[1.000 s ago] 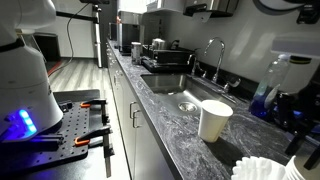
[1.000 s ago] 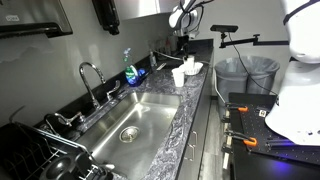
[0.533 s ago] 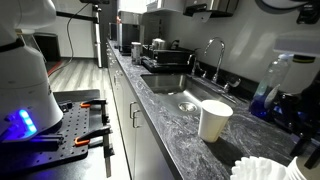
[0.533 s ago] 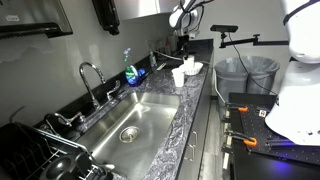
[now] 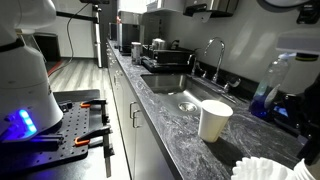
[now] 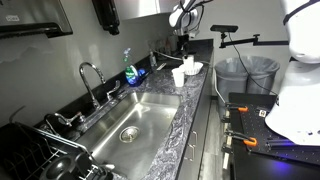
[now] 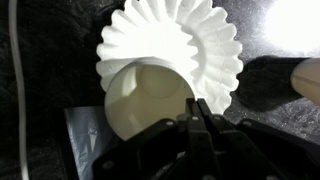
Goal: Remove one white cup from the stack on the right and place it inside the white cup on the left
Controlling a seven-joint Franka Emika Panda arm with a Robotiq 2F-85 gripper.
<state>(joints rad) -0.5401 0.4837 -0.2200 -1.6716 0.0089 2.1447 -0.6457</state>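
Observation:
A single white cup (image 5: 213,120) stands upright on the dark counter; it also shows in the other exterior view (image 6: 178,76) and as a bright blur in the wrist view (image 7: 296,20). My gripper (image 7: 198,110) hangs over the open mouth of another white cup (image 7: 148,98). Its fingers are pressed together at that cup's right rim. In an exterior view the gripper (image 5: 306,150) is at the right edge over the cup stack there. In the other exterior view the gripper (image 6: 184,42) is above the stack (image 6: 191,66).
A pile of white fluted coffee filters (image 7: 170,38) lies right beside the gripped cup and shows on the counter (image 5: 262,171). The sink (image 5: 190,92) with its faucet (image 5: 212,52) lies beyond. A blue bottle (image 6: 130,72) stands by the wall.
In the exterior view the white cup stack visible at the lower right edge still shows below the dark gripper, which has closed further.

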